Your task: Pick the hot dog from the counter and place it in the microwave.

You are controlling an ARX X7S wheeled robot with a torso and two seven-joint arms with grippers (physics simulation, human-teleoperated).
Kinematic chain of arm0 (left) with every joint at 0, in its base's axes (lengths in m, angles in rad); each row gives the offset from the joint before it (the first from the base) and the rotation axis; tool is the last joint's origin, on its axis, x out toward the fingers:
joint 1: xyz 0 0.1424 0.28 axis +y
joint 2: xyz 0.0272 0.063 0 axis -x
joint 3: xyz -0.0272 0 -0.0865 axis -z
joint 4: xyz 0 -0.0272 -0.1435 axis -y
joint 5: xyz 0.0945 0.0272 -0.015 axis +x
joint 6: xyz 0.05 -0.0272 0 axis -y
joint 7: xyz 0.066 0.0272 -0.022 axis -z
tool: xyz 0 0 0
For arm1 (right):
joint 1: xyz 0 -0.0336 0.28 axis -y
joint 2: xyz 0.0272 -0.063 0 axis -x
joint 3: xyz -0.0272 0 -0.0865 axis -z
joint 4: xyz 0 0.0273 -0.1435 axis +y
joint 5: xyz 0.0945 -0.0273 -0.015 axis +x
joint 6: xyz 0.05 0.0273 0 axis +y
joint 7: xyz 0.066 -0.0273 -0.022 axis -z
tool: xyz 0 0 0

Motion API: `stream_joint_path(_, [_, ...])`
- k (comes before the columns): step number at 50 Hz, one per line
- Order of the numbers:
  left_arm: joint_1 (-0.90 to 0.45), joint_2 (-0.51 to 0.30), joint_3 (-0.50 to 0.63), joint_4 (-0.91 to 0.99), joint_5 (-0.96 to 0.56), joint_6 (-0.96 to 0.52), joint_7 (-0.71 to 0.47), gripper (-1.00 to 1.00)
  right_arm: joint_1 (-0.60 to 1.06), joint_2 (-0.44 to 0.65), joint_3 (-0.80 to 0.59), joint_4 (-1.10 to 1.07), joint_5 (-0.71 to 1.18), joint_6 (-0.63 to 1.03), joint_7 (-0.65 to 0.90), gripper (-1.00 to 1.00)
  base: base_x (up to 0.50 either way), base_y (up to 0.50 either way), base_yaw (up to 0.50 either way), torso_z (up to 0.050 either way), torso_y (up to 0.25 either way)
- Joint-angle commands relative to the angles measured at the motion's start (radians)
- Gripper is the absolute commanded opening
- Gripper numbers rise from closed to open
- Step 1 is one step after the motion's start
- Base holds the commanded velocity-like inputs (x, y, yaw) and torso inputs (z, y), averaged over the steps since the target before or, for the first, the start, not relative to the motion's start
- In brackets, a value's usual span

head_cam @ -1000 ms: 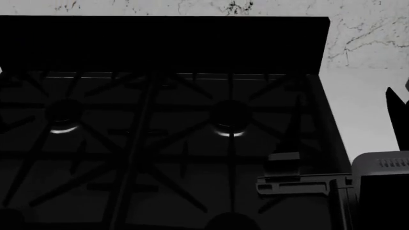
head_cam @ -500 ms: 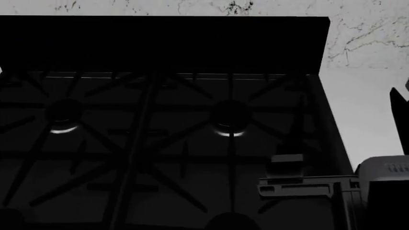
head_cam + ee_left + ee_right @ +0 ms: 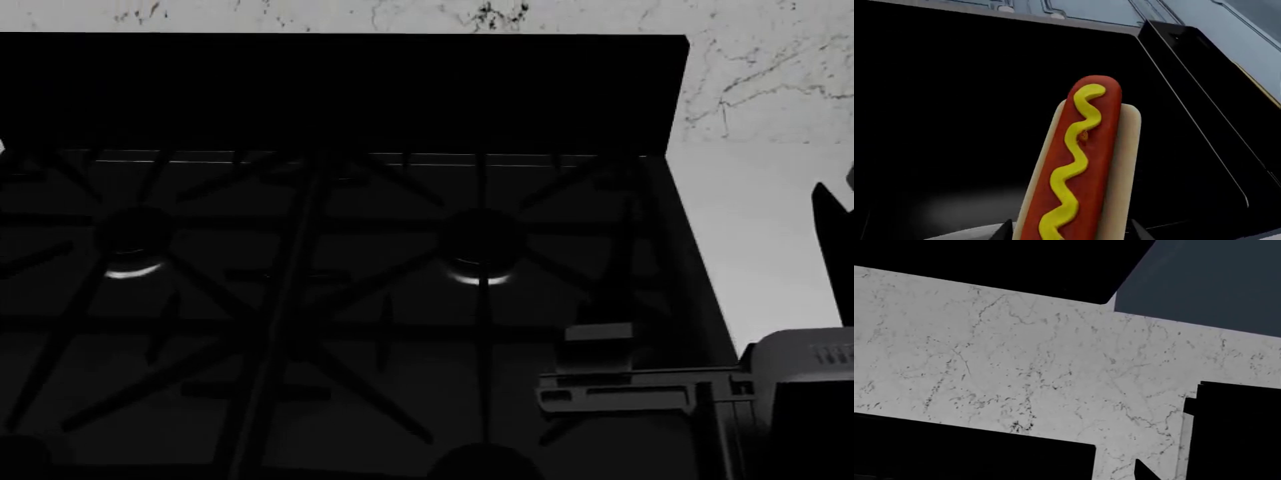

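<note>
Left wrist view: the hot dog fills the middle of the picture, a red sausage in a pale bun with a yellow mustard zigzag along its top.
Left fingers: two dark tips show at either side of the bun's near end, clamped on the hot dog.
Where the hot dog is: held up in front of a wide black opening with a pale grey frame above it and a dark open door at one side; its far end points into that opening, and it is off the worktop.
Head view: the black stovetop with its grates and two burners takes most of the picture; the white veined wall stands behind, and a strip of white worktop lies at the right.
Right arm: a pale grey housing sits at the lower right, with a dark blade-like tip above it.
Right fingers: I cannot tell whether they are apart or together.
Right wrist view: only veined white wall and dark shapes.
Change from earlier: the pale housing now sits a little lower and further right than a second ago; the stovetop view is unchanged.
</note>
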Motion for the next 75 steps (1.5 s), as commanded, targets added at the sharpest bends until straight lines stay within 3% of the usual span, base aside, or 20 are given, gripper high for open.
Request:
stream_joint_path(1, [-0.166, 0.028, 0.016, -0.051, -0.049, -0.061, -0.005, -1.0, -0.003, 0.001, -0.009, 0.003, -0.002, -0.009, 0.001, 1.0, 0.0, 0.0, 0.0, 0.0, 0.0])
stream_joint_path(16, [-0.388, 0.083, 0.049, -0.185, -0.047, -0.141, 0.016, -1.0, 0.003, -0.002, -0.022, 0.013, -0.002, -0.021, -0.001, 1.0, 0.0, 0.0, 0.0, 0.0, 0.0])
stream_joint_path(42, [-0.61, 0.182, 0.078, -0.46, 0.009, -0.159, 0.048, -1.0, 0.006, 0.003, -0.034, 0.026, -0.004, -0.038, -0.003, 1.0, 0.0, 0.0, 0.0, 0.0, 0.0])
stream_joint_path(75, [-0.866, 0.357, 0.179, -1.131, 0.207, 0.072, 0.255, -1.0, 0.014, 0.008, -0.05, 0.036, 0.002, -0.044, 0.002, 1.0, 0.0, 0.0, 0.0, 0.0, 0.0])
